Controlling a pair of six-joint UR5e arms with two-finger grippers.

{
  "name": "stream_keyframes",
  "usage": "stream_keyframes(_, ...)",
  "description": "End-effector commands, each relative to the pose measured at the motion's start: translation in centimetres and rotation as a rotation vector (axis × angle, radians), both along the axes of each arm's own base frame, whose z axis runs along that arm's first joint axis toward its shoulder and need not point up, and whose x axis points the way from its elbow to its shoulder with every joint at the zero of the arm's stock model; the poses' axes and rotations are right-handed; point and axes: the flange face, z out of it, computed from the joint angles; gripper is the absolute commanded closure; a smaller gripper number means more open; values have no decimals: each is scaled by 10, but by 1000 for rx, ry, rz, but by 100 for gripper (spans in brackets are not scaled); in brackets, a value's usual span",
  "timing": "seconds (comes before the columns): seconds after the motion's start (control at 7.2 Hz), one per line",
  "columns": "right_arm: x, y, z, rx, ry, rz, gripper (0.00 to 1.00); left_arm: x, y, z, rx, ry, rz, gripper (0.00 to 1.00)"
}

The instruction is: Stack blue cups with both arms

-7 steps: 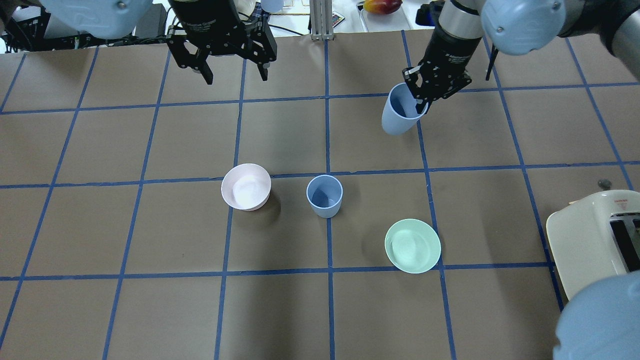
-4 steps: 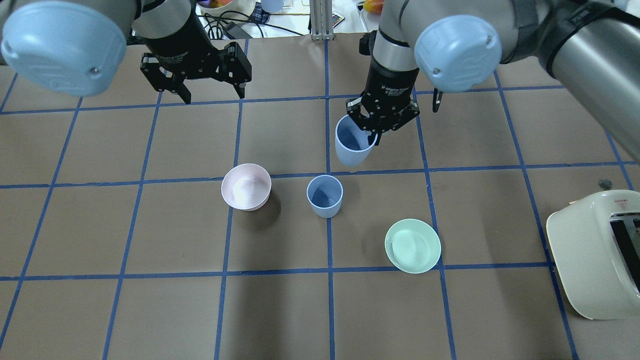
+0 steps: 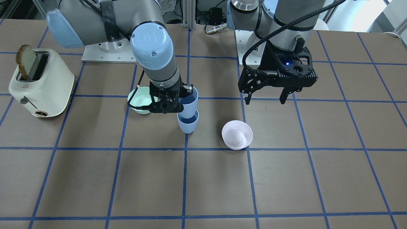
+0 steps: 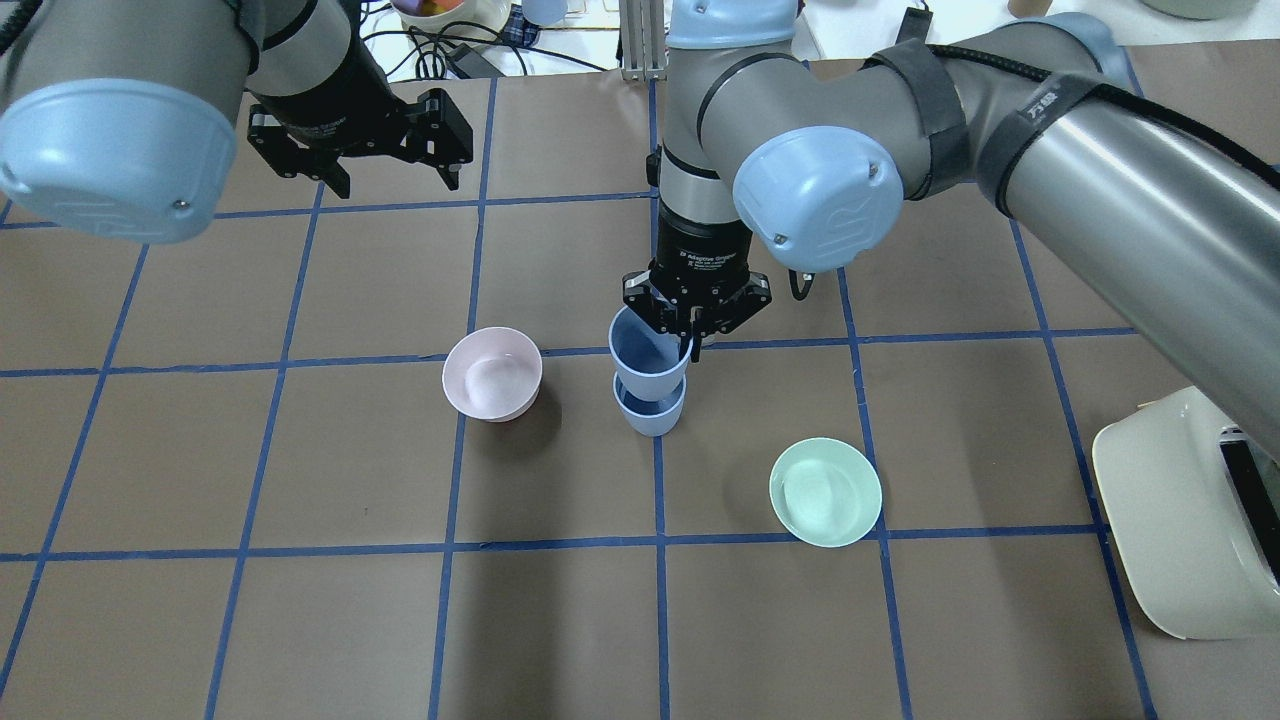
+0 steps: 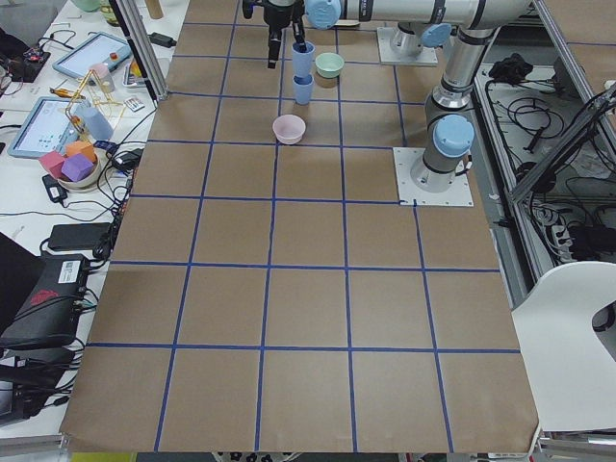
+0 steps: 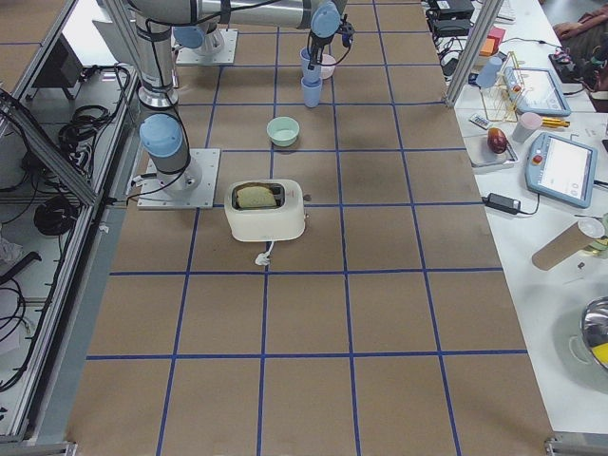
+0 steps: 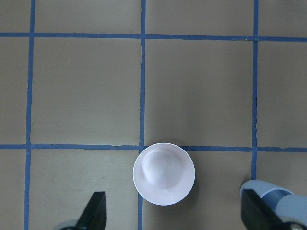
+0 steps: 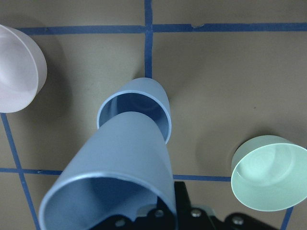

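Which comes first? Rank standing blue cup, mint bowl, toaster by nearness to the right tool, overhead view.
1. Standing blue cup, table centre, just by the right tool.
2. Mint bowl, toward the robot's right.
3. Toaster, right table edge.

Bright even overhead light, soft shadows beside bowls, sharp focus, slight edge distortion

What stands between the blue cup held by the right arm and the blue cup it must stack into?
Nothing visible. The held cup, in the right gripper, hangs directly over the standing cup and its open mouth. The pink bowl and green bowl sit off to either side.
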Motion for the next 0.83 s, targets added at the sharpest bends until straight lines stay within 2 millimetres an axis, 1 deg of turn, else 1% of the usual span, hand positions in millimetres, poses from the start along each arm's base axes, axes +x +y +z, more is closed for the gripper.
stream_keyframes(0.0, 1, 1, -7, 17, 8, 0, 100, 0, 0, 1, -1, -1, 0, 0)
stream_keyframes(0.42, 1, 4, -15, 27, 17, -35, 100, 0, 1, 0, 1, -1, 0, 0)
stream_keyframes(0.56, 2, 4, -15, 24, 16, -35, 93, 0, 1, 0, -1, -1, 0, 0)
stream_keyframes(0.69, 2, 2, -15, 14, 12, -35, 82, 0, 1, 1, -1, -1, 0, 0)
